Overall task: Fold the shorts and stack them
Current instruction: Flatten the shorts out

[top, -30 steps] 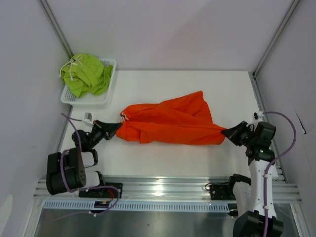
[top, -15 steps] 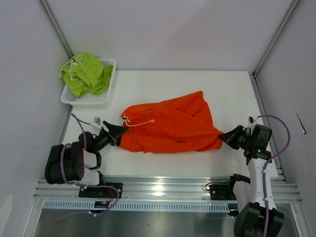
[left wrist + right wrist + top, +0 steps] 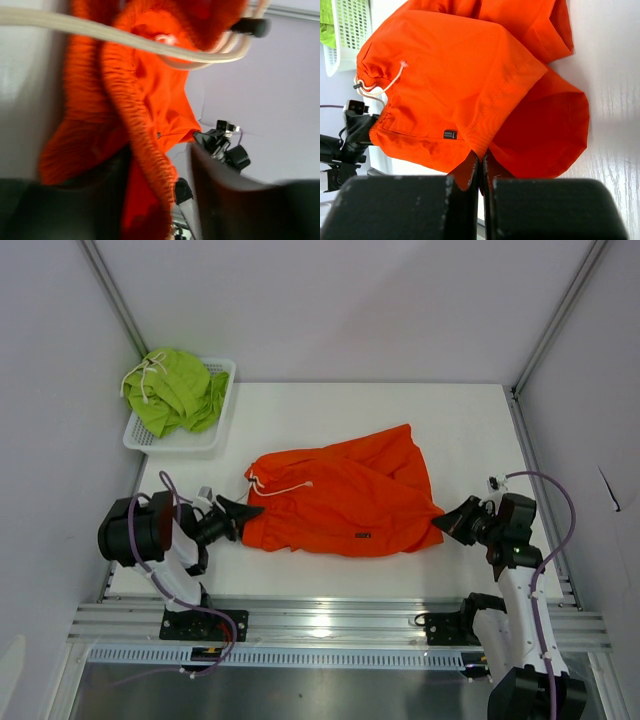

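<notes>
At about ten o'clock on the table, the white mesh basket holds the lime green shorts in a loose heap, probably waiting their turn. The left gripper lies low at the nine o'clock end of the orange shorts. Its fingers stand apart, and the gathered waistband runs between them without being pinched, so I judge it is placed either to take a fresh hold or to let the band settle flat. The white drawstring trails across the fabric just beside it. The orange shorts lie spread across the middle of the table, rumpled, with one leg lapped over the other and a small dark label facing up. At the four o'clock corner the right gripper is pinched tight on a leg hem, seemingly to keep the cloth taut so it lies smooth for folding.
</notes>
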You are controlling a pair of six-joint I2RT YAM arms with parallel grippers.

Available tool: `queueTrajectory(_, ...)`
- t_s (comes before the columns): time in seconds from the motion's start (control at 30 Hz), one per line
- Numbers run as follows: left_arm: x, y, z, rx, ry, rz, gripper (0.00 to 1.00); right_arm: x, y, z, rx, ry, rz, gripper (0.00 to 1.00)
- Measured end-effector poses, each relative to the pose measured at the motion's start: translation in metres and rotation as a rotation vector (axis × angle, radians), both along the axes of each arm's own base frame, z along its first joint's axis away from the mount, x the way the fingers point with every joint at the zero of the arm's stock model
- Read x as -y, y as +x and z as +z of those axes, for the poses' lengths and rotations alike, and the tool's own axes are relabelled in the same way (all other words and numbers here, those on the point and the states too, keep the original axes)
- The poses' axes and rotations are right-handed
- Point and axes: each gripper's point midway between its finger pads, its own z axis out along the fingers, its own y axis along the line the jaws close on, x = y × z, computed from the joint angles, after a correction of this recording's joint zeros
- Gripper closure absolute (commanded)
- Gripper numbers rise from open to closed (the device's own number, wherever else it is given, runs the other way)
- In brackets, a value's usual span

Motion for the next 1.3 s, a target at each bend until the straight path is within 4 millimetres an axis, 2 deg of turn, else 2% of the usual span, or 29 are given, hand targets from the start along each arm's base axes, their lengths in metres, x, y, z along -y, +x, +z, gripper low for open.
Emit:
queueTrajectory(0.03, 0.001, -0.001, -0.004, -0.021, -0.008, -0.003, 0.7, 0.0, 0.0, -0.001, -0.004, -0.002, 0.0, 1.0)
queueTrajectory(0.13, 0.001, -0.002, -0.009, -0.054, -0.022, -0.009, 0.86, 0.0, -0.001, -0.002, -0.006, -0.007, 0.0, 1.0)
queueTrajectory(0.2, 0.001, 0.0, -0.009, -0.054, -0.023, -0.01, 1.0, 0.0, -0.001, -0.003, -0.007, -0.008, -0.001, 1.0)
queueTrajectory(0.33, 0.003, 0.005, -0.005, -0.013, -0.002, -0.022, 1.0, 0.0, 0.0, -0.003, -0.008, -0.009, -0.005, 1.0)
queueTrajectory(0.43, 0.004, 0.008, 0.01, 0.101, 0.051, -0.039, 1.0, 0.0, 0.0, -0.003, -0.009, -0.01, -0.007, 1.0)
queueTrajectory(0.67, -0.001, 0.023, 0.085, 0.515, 0.286, -0.003, 1.0, -0.001, -0.001, -0.003, -0.011, -0.01, -0.002, 1.0)
queueTrajectory(0.87, -0.003, 0.009, 0.138, 0.763, 0.378, 0.063, 1.0, 0.0, 0.002, 0.002, 0.005, -0.01, -0.002, 1.0)
queueTrajectory(0.97, -0.004, 0.0, 0.161, 0.851, 0.393, 0.1, 1.0, 0.005, 0.01, 0.023, 0.059, -0.015, -0.018, 1.0)
queueTrajectory(1.1, -0.008, -0.011, 0.196, 0.952, 0.412, 0.165, 1.0, 0.016, 0.025, 0.07, 0.19, -0.023, -0.059, 1.0)
queueTrajectory(1.13, -0.009, -0.013, 0.21, 0.979, 0.416, 0.185, 1.0, 0.019, 0.028, 0.086, 0.234, -0.026, -0.072, 1.0)
queueTrajectory(1.3, -0.011, -0.02, 0.274, 1.081, 0.416, 0.231, 1.0, 0.026, 0.032, 0.14, 0.38, -0.017, -0.107, 1.0)
